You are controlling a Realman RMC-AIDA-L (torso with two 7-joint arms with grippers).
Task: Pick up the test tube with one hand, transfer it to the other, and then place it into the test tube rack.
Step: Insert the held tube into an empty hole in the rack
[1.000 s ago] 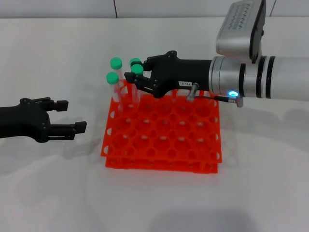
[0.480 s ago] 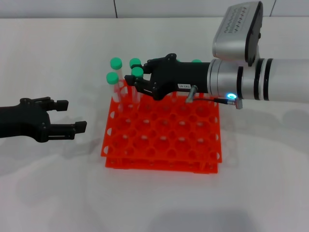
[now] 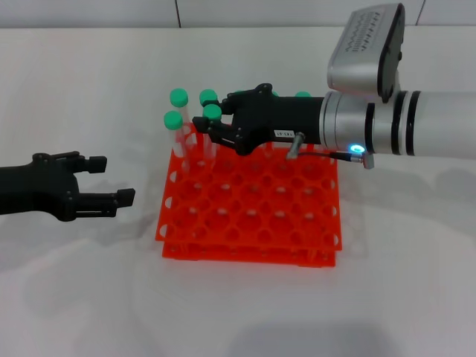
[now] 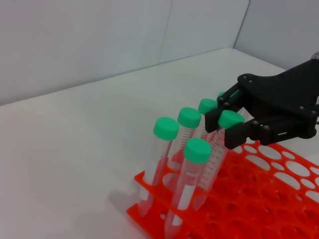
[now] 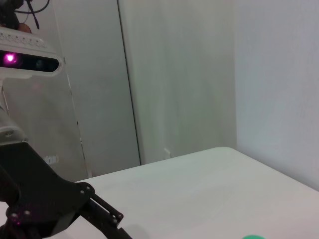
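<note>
The orange-red test tube rack (image 3: 253,217) stands mid-table in the head view. My right gripper (image 3: 211,124), black with a white label, reaches over the rack's far left corner. It is shut on the green-capped test tube (image 3: 213,111), which stands upright with its lower end down among the rack's holes. The left wrist view shows that tube (image 4: 231,119) pinched just below its cap by the right gripper (image 4: 228,124) above the rack (image 4: 269,199). My left gripper (image 3: 111,179), plain black, hovers open and empty to the left of the rack.
Three other green-capped tubes (image 3: 178,97) (image 3: 172,120) (image 3: 208,96) stand in the rack's far left holes, close beside the held one. Another green cap (image 3: 303,95) peeks from behind the right arm. White table surrounds the rack.
The right gripper has sunk a little, and the tube's cap now sits slightly lower over the rack. The left gripper has drifted only slightly.
</note>
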